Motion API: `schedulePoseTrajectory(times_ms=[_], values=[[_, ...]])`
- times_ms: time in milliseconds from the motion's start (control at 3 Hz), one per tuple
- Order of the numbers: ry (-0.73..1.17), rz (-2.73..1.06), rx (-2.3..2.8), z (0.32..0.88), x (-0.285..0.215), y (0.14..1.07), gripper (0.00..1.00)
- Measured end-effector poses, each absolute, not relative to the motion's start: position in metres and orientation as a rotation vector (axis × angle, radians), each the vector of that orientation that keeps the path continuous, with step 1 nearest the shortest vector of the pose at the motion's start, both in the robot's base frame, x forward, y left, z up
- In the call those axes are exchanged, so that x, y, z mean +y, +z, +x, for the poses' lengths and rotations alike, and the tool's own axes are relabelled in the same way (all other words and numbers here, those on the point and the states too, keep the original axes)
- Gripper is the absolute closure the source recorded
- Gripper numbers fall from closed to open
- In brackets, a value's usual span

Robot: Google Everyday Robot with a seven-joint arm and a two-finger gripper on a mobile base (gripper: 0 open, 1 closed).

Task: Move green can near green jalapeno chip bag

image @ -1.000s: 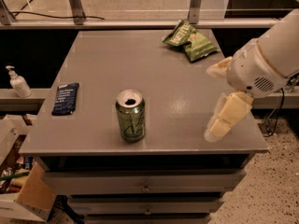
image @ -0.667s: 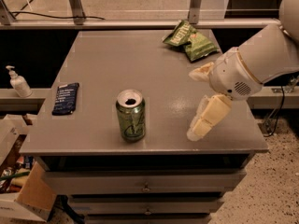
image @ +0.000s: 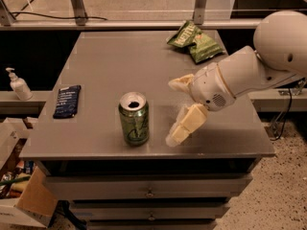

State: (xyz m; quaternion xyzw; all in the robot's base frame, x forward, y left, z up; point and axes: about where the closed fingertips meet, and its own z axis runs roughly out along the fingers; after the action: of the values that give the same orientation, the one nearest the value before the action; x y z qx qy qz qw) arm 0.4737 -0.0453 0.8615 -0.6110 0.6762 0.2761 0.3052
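The green can [image: 134,119] stands upright near the front edge of the grey table [image: 110,61], its silver top opened. The green jalapeno chip bag [image: 195,41] lies crumpled at the back right of the table, far from the can. My gripper [image: 172,112] is just right of the can, low over the table, with its two cream fingers spread wide apart and nothing between them. One fingertip [image: 173,137] is close to the can's right side and not touching it. The white arm reaches in from the right.
A flat dark-blue packet [image: 66,101] lies at the table's left edge. A white pump bottle [image: 17,84] stands on a ledge to the left. Cardboard boxes [image: 29,200] sit on the floor at lower left. Drawers are under the tabletop.
The arm and gripper have moved left across the table towards the can, fingers still spread. The can and the chip bag have not moved.
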Motion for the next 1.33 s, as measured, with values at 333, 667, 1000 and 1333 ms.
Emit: schedulePoseTrajectory(times_ms=[333,667,1000,1333], values=[[0.829,-1.59,1.718,0.466,-0.018,0.862,0.0],[0.918,-1.572,1.657,0.451,0.009,0.865,0.0],[0.963,-1.561,1.617,0.44,0.024,0.869,0.18],[0.974,-1.539,1.605,0.441,0.026,0.872,0.41]])
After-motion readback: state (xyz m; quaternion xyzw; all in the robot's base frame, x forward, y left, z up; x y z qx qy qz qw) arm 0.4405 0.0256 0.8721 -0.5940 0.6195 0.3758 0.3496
